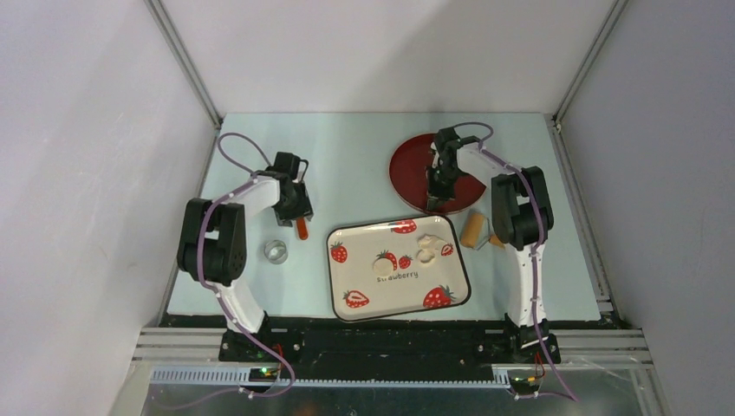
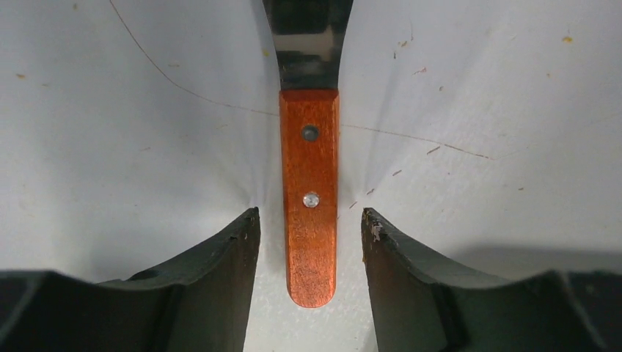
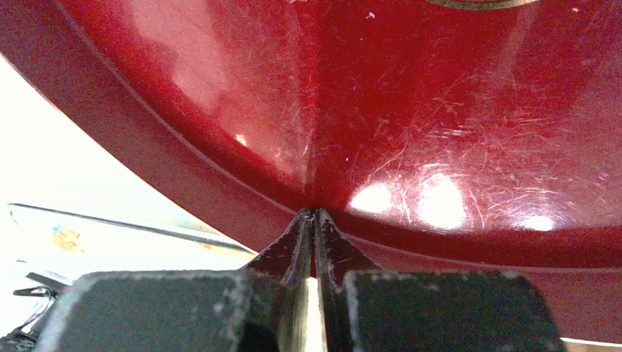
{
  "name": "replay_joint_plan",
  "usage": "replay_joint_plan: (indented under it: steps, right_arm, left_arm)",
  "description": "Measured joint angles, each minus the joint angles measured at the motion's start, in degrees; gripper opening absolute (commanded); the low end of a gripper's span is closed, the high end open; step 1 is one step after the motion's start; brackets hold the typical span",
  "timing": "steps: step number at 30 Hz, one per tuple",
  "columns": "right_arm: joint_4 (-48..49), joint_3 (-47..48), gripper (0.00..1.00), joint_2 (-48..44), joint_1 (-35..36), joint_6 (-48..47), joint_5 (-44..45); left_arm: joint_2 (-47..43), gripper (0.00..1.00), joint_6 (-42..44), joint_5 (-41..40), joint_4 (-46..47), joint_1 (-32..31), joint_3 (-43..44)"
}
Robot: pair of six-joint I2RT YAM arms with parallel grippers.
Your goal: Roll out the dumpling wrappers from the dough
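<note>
On the strawberry plate (image 1: 394, 299) lie a cream-white irregular piece of dough (image 1: 428, 248) and, to its left, one small round dumpling wrapper (image 1: 383, 266). My left gripper (image 1: 296, 211) (image 2: 310, 216) is open and straddles the orange wooden handle (image 2: 311, 169) (image 1: 302, 229) of a steel-bladed scraper lying flat on the table. There is a gap on each side of the handle. My right gripper (image 1: 438, 201) (image 3: 314, 213) is shut on the near rim of the red tray (image 1: 412, 165) (image 3: 411, 110). A sliver of pale light shows between its fingers.
A little steel ring cutter (image 1: 276, 251) stands on the table left of the plate, near the left arm. A tan wooden roller (image 1: 472, 230) lies between the plate and the right arm. White walls close off the table on three sides.
</note>
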Motion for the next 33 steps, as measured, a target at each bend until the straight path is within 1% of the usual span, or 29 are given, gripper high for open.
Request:
replay_joint_plan:
  steps: [7, 8, 9, 10, 20, 24, 27, 33]
  right_arm:
    - [1.8, -6.4, 0.1, -4.3, 0.5, 0.8, -0.8]
    - [1.9, -7.3, 0.1, -5.0, 0.4, 1.0, -0.9]
    - [2.3, -8.2, 0.1, -5.7, 0.3, 1.2, -1.2]
    - [2.4, -9.0, 0.1, -6.3, 0.3, 1.2, -1.4]
    - [4.1, -16.1, 0.11, -11.5, -1.2, 1.6, -2.3]
    - [4.0, -18.4, 0.12, -13.7, -2.1, 1.6, -2.4]
    - [4.0, -19.3, 0.13, -15.5, -2.1, 1.6, -2.4]
    - [2.8, -21.0, 0.16, -19.3, -2.1, 1.6, -2.9]
  left_arm:
    - [3.7, 0.38, 1.9, -2.6, -5.0, -2.3, 5.5]
    - [3.8, 0.33, 2.0, -2.6, -5.6, -2.7, 5.6]
    - [3.9, 0.31, 2.4, -2.7, -6.2, -3.1, 5.7]
    - [4.0, 0.27, 2.8, -2.7, -6.8, -3.5, 5.8]
    - [4.1, 0.02, 5.1, -3.4, -9.2, -6.8, 5.6]
    - [3.0, 0.0, 5.4, -4.3, -8.9, -8.4, 4.3]
    - [0.7, 0.0, 5.5, -4.3, -9.2, -9.8, 1.7]
    - [-7.9, 0.0, 5.9, -4.2, -10.7, -12.2, -2.7]
